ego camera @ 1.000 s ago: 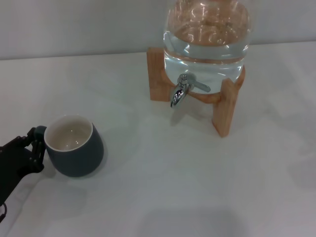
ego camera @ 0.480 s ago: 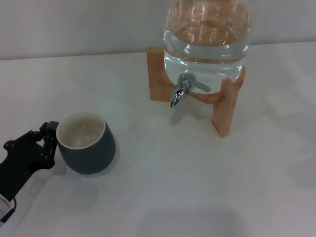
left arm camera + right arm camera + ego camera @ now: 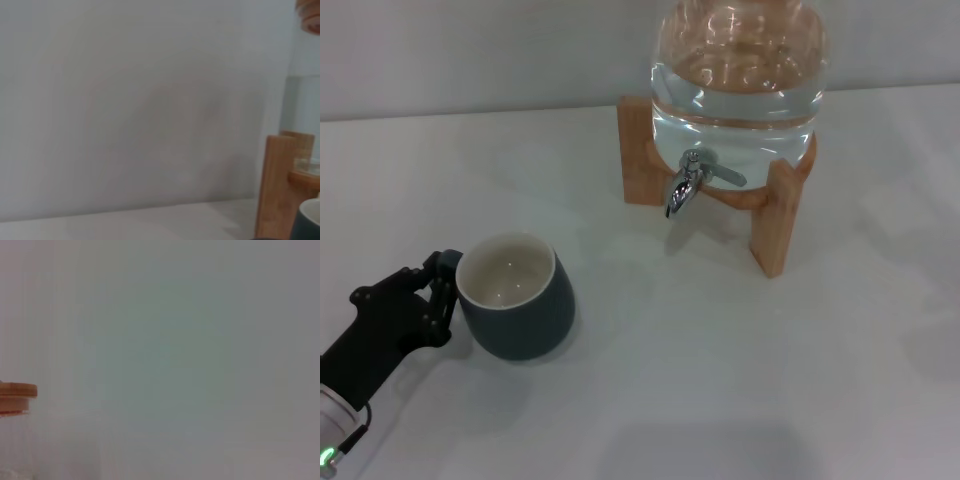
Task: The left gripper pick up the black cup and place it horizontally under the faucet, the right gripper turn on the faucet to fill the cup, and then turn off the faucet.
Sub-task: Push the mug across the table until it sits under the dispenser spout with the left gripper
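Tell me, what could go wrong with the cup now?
The left gripper holds the black cup only by its small handle side, so the cup might tip or slip. The cup is also far from the faucet; if it stops short of the spout, water from the jar would splash onto the table.
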Robot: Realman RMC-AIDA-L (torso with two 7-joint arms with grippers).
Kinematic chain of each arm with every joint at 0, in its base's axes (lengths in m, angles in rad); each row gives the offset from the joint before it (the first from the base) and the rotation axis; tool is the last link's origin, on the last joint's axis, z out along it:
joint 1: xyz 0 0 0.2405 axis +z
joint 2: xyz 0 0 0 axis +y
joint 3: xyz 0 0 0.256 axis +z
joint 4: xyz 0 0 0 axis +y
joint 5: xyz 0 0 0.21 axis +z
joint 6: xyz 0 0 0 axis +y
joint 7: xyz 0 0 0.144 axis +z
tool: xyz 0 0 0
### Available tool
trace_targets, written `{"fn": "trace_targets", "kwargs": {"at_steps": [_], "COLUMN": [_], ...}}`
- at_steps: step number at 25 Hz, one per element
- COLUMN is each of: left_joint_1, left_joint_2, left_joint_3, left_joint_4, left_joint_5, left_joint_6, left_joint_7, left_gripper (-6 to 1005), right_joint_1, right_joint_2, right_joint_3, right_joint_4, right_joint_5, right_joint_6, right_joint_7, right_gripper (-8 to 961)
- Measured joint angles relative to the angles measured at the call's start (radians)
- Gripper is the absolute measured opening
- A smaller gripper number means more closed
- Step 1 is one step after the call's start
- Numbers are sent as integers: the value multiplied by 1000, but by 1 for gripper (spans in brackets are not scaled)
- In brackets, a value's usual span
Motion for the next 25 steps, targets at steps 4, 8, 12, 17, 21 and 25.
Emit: {"fn": "trace_targets", "kwargs": {"at_steps": [4,8,12,17,21,25], "left_joint_1": [1,-10,-32,-62,-84,-104], "left_joint_2": [0,0,0,0,-1,-2], "left_joint_3": [0,-3,-8,-8,-4,-2], "left_joint_4": [-3,-3,-3,-3,-3,-12], "left_joint_5": [7,6,2,-1,0,3], "left_joint_6": [-3,15,41,69,90,109], "left_joint_7": [-1,-1,-1,-2,-2,-1], "left_gripper": [129,129,129,129,129,129], "right_joint_1": [0,1,2,-1,-2,2], "right_joint_2": [0,0,0,0,0,0], "right_joint_3": [0,0,-2,-2,-1,-1], "right_joint_4": [0,0,0,1,5,12], "right_joint_5": [0,0,0,0,0,0], "right_joint_6": [0,0,0,0,1,1], "right_joint_7": [0,0,0,0,0,-3], "right_gripper": [842,842,842,842,842,841]}}
